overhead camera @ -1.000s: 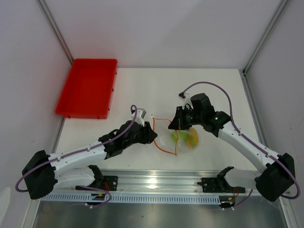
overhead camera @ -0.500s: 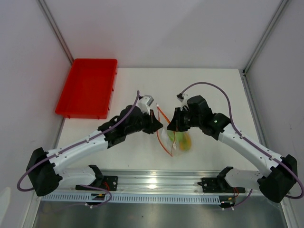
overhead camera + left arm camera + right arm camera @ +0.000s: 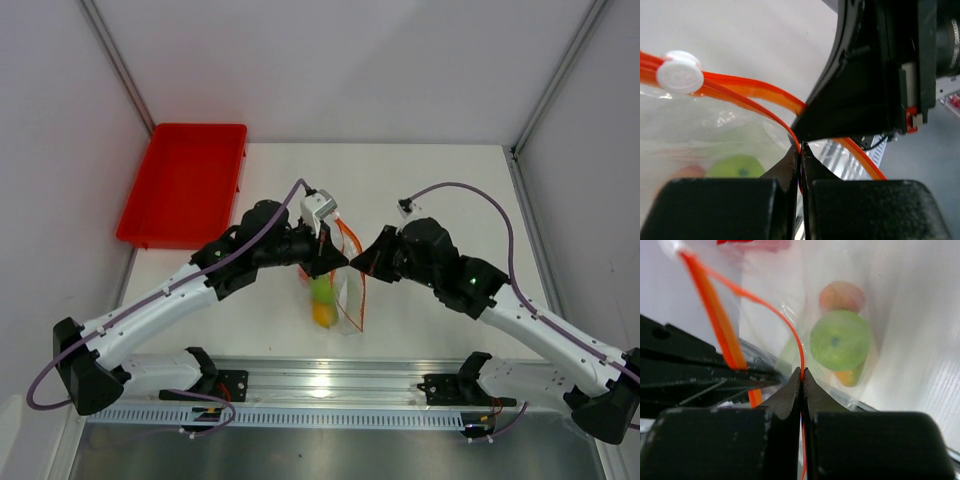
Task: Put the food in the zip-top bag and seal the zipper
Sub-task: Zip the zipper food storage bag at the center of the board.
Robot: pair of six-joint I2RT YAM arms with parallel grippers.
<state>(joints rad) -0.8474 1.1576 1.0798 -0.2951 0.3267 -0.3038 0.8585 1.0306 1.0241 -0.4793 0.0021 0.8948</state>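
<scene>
The clear zip-top bag (image 3: 335, 295) hangs lifted between both arms, its orange-red zipper (image 3: 358, 270) at the top. The green fruit (image 3: 321, 290) and the yellow-orange fruit (image 3: 323, 313) lie inside it. In the right wrist view the green fruit (image 3: 840, 340), the pinkish-orange fruit (image 3: 842, 296) and the yellow-orange fruit (image 3: 850, 376) show through the plastic. My left gripper (image 3: 340, 258) is shut on the zipper strip (image 3: 755, 95); a white slider (image 3: 680, 72) sits on it. My right gripper (image 3: 362, 265) is shut on the zipper's other lip (image 3: 799, 347).
A red rectangular tray (image 3: 185, 185) stands at the back left of the white table (image 3: 470, 190). A metal rail (image 3: 330, 385) runs along the near edge, by the arm bases.
Both grippers have raised the bag off the table. It now hangs upright, and the fruits have dropped to its bottom.
</scene>
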